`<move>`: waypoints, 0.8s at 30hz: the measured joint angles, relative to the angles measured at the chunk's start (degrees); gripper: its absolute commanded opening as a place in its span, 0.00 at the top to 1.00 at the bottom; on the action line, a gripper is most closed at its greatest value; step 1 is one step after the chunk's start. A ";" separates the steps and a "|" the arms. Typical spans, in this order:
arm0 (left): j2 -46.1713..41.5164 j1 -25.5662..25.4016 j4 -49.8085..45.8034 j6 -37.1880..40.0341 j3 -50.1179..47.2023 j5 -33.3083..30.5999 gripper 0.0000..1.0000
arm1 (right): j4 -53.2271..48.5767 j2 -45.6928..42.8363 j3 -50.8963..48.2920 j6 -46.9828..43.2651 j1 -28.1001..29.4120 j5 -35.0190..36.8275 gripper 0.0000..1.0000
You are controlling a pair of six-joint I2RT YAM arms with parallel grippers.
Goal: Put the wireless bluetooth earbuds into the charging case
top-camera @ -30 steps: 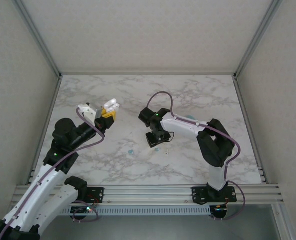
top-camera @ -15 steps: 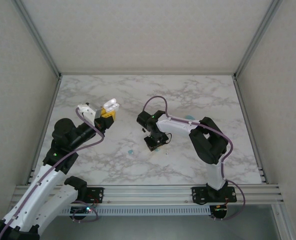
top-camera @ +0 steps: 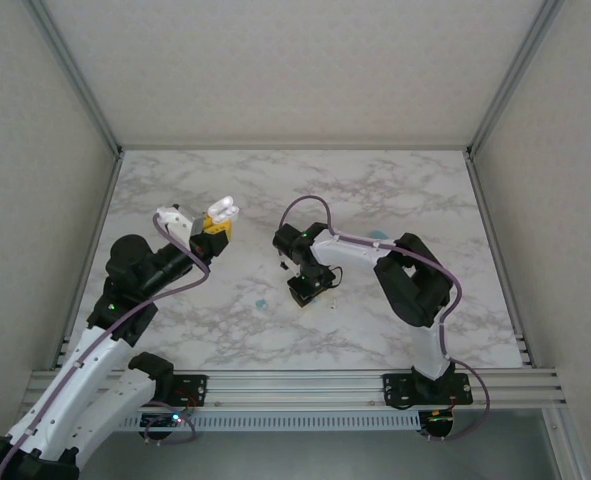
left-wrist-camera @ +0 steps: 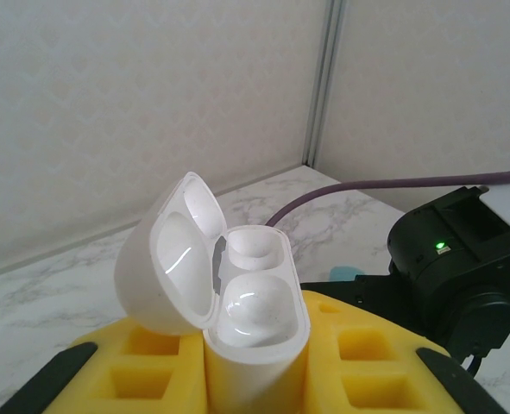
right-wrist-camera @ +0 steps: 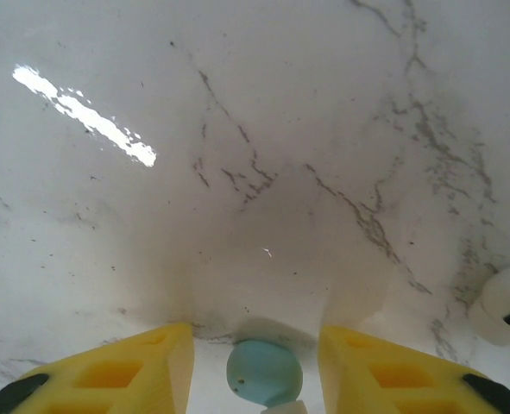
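**L gripper held the open case; R gripper straddled a teal blob**

Your L gripper (left-wrist-camera: pixel 255 358) was clamped on the charging case (left-wrist-camera: pixel 256 297), w/ yellow pads (left-wrist-camera: pixel 185 379) pressed against both sides of its lower body. The case stood upright. Its lid (left-wrist-camera: pixel 173 254) was hinged open to the left in the wrist cam, and both wells were bare & glossy. In the top cam, the L gripper (top-camera: pixel 215 225) held the case (top-camera: pixel 221 210) up off the worktop (top-camera: pixel 395 180), left of centre.

Your R gripper (right-wrist-camera: pixel 253 335) pointed down at the worktop w/ jaws apart, gripping nothing. A teal blob (right-wrist-camera: pixel 264 373) sat on the marble between the two yellow fingers (right-wrist-camera: pixel 108 375), w/ a gap on each side. A whitish earbud (right-wrist-camera: pixel 505 302) lay off to the right, beyond the right finger & apart from it. In the top cam, the R gripper (top-camera: pixel 308 290) was near mid-worktop. A second teal blob (top-camera: pixel 261 303) lay loose just to its left. A further teal piece (top-camera: pixel 378 236) showed beside the R arm's forearm, too small to make out.
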 measured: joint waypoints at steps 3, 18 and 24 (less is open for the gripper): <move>0.00 0.00 0.00 0.00 0.00 0.00 0.83 | -0.17 0.28 0.00 -1.44 -0.02 0.68 0.65; 0.72 0.00 0.07 0.02 0.17 0.00 0.83 | -0.35 0.26 0.02 0.48 -0.57 1.11 0.76; 0.72 0.00 0.07 0.02 0.22 0.00 0.83 | 1.51 -0.68 -1.33 4.87 -2.03 -7.08 0.75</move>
